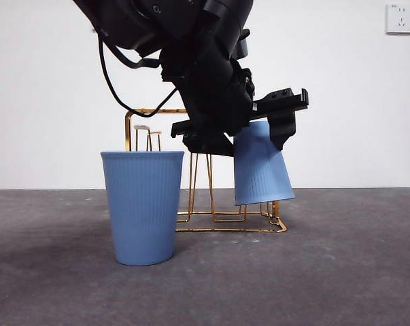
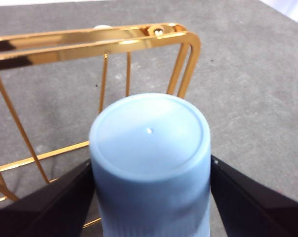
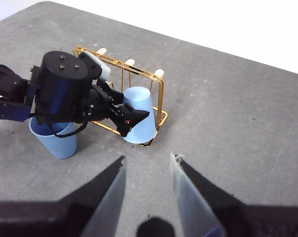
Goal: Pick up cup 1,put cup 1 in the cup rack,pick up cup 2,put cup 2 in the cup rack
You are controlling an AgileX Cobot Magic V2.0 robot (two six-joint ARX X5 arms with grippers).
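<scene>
Two blue cups are present. The inverted cup [image 1: 261, 170] is clamped between the jaws of the left end effector [image 1: 249, 129] and sits, slightly tilted, over one end of the single gold wire cup rack [image 1: 228, 221], its rim close to the rack base. The upright cup [image 1: 143, 206] stands on the grey worktop [image 1: 340, 272] just beside the rack's other end. The right end effector [image 3: 148, 190] hovers apart from the rack, jaws spread and empty.
</scene>
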